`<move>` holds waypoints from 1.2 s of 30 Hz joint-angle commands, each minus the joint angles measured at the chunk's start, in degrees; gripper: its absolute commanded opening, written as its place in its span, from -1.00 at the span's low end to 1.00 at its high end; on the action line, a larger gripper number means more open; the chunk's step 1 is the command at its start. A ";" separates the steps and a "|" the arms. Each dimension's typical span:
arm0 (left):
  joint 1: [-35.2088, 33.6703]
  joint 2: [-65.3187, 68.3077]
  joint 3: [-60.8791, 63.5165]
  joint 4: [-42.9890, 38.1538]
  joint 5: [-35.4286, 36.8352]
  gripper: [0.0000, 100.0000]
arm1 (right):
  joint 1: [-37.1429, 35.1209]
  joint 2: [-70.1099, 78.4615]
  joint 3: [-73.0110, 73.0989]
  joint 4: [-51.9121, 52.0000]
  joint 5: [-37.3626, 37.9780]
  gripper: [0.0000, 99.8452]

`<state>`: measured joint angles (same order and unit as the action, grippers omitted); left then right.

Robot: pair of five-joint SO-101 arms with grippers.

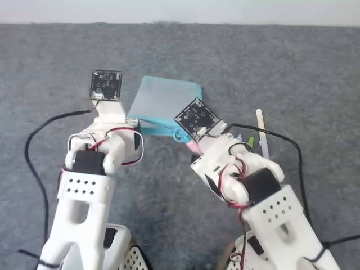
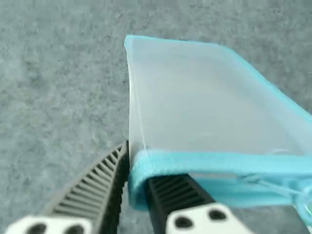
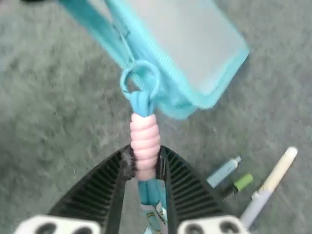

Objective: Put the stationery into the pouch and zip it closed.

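From above, the pouch is held above the table between the arms, and the pens are outside it by the right arm, so working the zip open looks to be the step. In the left wrist view the left gripper pinches the pouch's corner at the zip edge and should anchor it firmly. In the right wrist view the right gripper is clamped on the pink pull, which is best drawn in line with the zip, not lifted.

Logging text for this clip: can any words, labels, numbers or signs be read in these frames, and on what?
None can be read.
The pouch, held by the left pincer, is plain.
The strap below the pink pull in the right pincer has a small print, too blurred to read.
The pens show no legible marks.
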<state>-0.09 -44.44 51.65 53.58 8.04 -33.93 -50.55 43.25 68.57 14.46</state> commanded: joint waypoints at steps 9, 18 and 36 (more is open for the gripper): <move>-0.79 -0.62 9.19 -14.68 7.47 -0.98 | 2.59 6.81 -3.60 1.19 1.93 -0.99; -6.86 -0.62 10.07 -14.77 9.32 -0.98 | 6.46 7.08 -3.87 1.19 2.99 -0.99; -6.33 -0.18 10.15 -14.77 10.46 -0.98 | 3.38 6.20 -6.42 9.19 3.96 -0.74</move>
<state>-5.36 -44.44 62.29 40.22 17.45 -30.24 -43.60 40.97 73.23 17.45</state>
